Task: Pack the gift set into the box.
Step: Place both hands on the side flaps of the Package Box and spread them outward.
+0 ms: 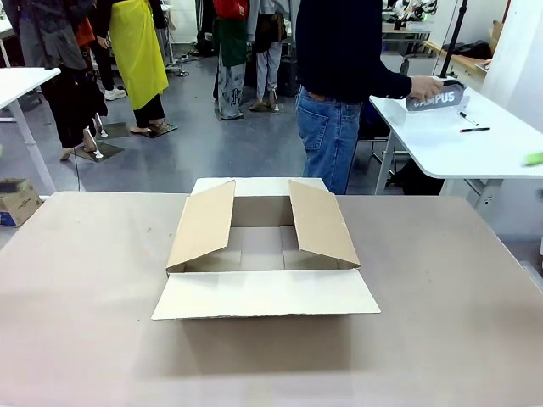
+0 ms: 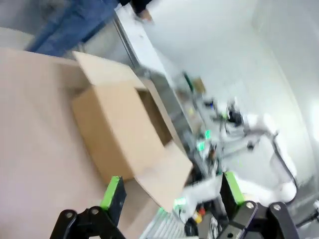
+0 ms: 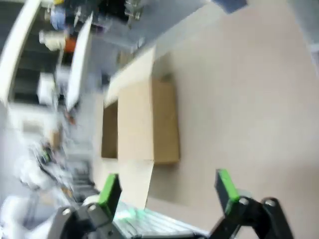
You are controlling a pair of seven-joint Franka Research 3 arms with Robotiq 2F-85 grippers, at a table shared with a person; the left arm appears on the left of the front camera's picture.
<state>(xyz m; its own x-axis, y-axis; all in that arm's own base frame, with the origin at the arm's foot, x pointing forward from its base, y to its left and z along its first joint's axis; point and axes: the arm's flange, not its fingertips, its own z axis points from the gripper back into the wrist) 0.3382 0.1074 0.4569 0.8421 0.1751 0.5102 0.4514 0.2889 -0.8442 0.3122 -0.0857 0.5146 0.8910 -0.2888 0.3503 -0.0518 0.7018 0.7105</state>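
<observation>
The box (image 1: 263, 254) is a shallow brown cardboard carton in the middle of the table, its front flap folded out, its two side flaps leaning in and its inside bare. Both wrist views are blurred. In the left wrist view the box (image 2: 124, 124) lies ahead of my left gripper (image 2: 172, 191), which is open and holds nothing. In the right wrist view the box (image 3: 144, 124) lies beyond my right gripper (image 3: 167, 189), also open and holding nothing. Of the gift set, a dark grey pouch (image 1: 436, 97) with white lettering sits on a white side table (image 1: 458, 148), on what looks like the white basket (image 1: 424, 115). The person's hand (image 1: 422, 86) rests on the pouch.
The person (image 1: 339, 85) stands at the far side, turned toward the side table, where two pens (image 1: 473, 130) lie. A small printed brown carton (image 1: 17, 202) sits on the floor at left. Other people stand behind.
</observation>
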